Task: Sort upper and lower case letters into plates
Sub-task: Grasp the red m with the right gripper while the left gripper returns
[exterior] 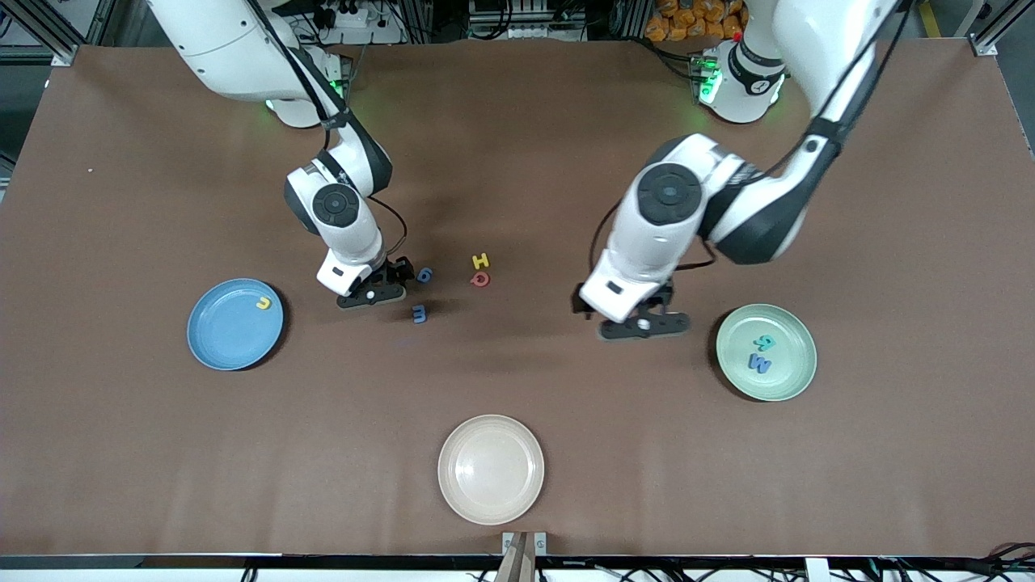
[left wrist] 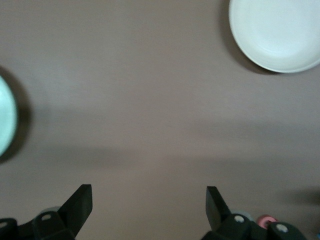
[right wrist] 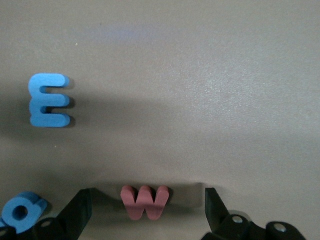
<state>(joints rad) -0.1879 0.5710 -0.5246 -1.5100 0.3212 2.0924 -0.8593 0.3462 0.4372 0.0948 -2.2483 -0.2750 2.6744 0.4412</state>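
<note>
Sorting is partly done: the blue plate (exterior: 234,324) holds one yellow letter (exterior: 264,303), the green plate (exterior: 766,352) two (exterior: 761,353), and the cream plate (exterior: 491,469) none. Five letters wait mid-surface: H (exterior: 480,260), a red one (exterior: 480,279), two blue (exterior: 424,275), and a red w (right wrist: 145,201) between the released right end effector's (exterior: 371,294) fingers. The left end effector (exterior: 644,324), also released, hovers beside the green plate.
</note>
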